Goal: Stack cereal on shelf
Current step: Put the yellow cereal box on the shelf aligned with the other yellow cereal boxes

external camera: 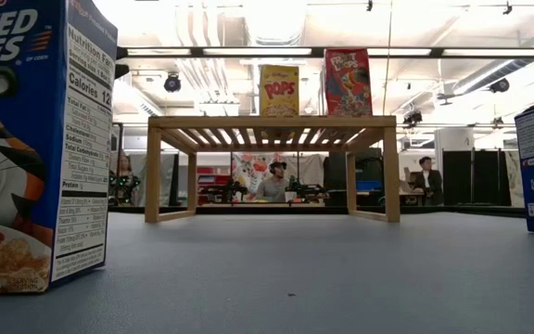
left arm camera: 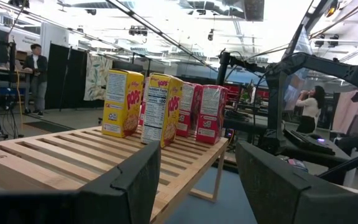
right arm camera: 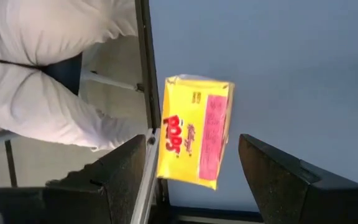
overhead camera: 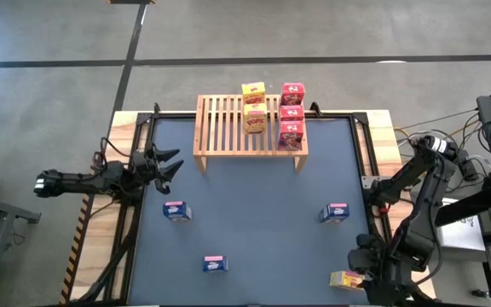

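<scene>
**Blue mat, boxes near and far**

Nearest us, our right gripper hovers with fingers apart over an upright yellow box. Three blue boxes dot the mat. Our left gripper waits, parted, beside the slatted wooden shelf, which carries yellow and red cartons.

- We see the shelf at the table's far edge, with five cereal boxes grouped on its right half.
- Three boxes stand apart on the table before it.
- One box stands at the table's near right corner, beside the right gripper.
</scene>
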